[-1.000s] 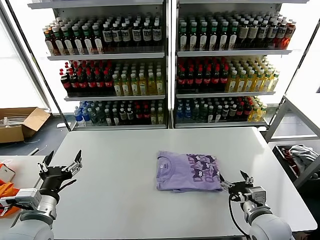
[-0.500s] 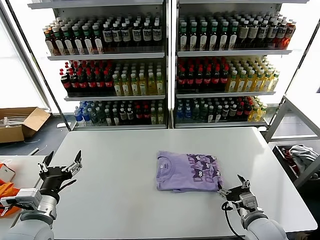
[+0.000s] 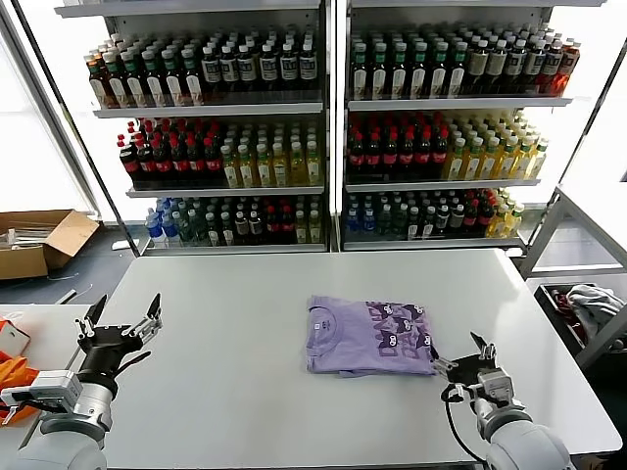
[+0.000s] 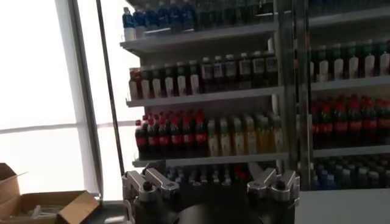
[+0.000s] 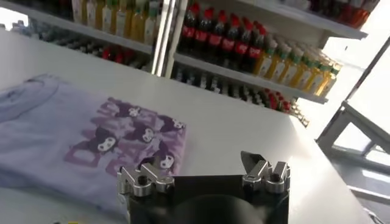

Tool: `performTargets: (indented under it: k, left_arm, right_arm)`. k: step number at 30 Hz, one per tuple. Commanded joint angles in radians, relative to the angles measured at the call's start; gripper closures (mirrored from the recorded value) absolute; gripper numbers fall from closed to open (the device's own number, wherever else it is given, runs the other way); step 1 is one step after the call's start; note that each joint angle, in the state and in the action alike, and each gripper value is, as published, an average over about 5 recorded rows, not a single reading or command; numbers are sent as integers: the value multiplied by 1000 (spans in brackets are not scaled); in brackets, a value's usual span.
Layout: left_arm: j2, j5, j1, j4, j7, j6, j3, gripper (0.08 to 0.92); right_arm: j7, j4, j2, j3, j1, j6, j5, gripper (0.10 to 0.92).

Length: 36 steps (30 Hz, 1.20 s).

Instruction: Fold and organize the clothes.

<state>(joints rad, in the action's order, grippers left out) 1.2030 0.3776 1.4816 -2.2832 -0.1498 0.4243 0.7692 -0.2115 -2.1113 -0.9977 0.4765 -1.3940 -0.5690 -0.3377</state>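
Folding looks finished, judging from the head view: the clothes [image 3: 368, 337] lie as one compact lavender rectangle right of centre on the white surface [image 3: 225, 392], printed graphic and neck label facing up, edges fairly square. A second layer seems to show along the near edge, so it may be a stack, though I cannot tell how many pieces. The right gripper [image 3: 472, 361] sits low at the bundle's near right corner, just beside it and apart from the cloth, fingers spread and holding nothing. The left gripper [image 3: 121, 321] hovers well apart at the near left edge of the surface, fingers released and empty, apparently idle.

From the left wrist view, the left gripper [image 4: 210, 182] points at the drink shelves [image 4: 207, 97]; both fingers stand wide with nothing between them, and no cloth shows.

From the right wrist view, the right gripper [image 5: 204, 173] has parted fingers with bare surface beneath, and the clothes [image 5: 79, 137] lie flat just beyond one fingertip, the purple print uppermost. What remains, if anything, seems to be a final tidy or withdrawing the arms.
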Motion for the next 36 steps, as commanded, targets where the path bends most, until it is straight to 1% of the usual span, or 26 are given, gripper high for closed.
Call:
performTargets:
  k: [1, 4, 8, 14, 22, 26, 30, 33, 36]
  left_arm:
    - [7, 5, -7, -4, 3, -35, 6, 177]
    - [3, 5, -10, -13, 12, -43, 38, 177]
    - [-10, 29, -9, -23, 8, -58, 68, 177]
    - [3, 24, 0, -26, -4, -70, 46, 177]
    - [12, -6, 0, -12, 12, -78, 12, 177]
    - [25, -22, -18, 18, 25, -95, 9, 177]
    - [55, -50, -45, 46, 47, -122, 0, 177]
    - [75, -56, -62, 44, 62, -123, 4, 177]
    - [80, -65, -58, 35, 76, -121, 13, 177]
  right_arm:
    - [0, -203, -25, 296, -4, 15, -108, 203]
    - [4, -191, -27, 353, -32, 36, -64, 203]
    - [-17, -171, -46, 388, -54, 55, -77, 203]
    - [-26, -170, -104, 358, -54, 60, -79, 203]
    - [-31, -118, -108, 333, -26, 79, -104, 203]
    - [-30, -112, -107, 319, -15, 70, -137, 203]
    - [-29, -127, -112, 332, -19, 37, -181, 203]
    - [-31, -131, -110, 346, -28, 26, -183, 203]
    - [-30, -140, -102, 358, -39, 24, -175, 203]
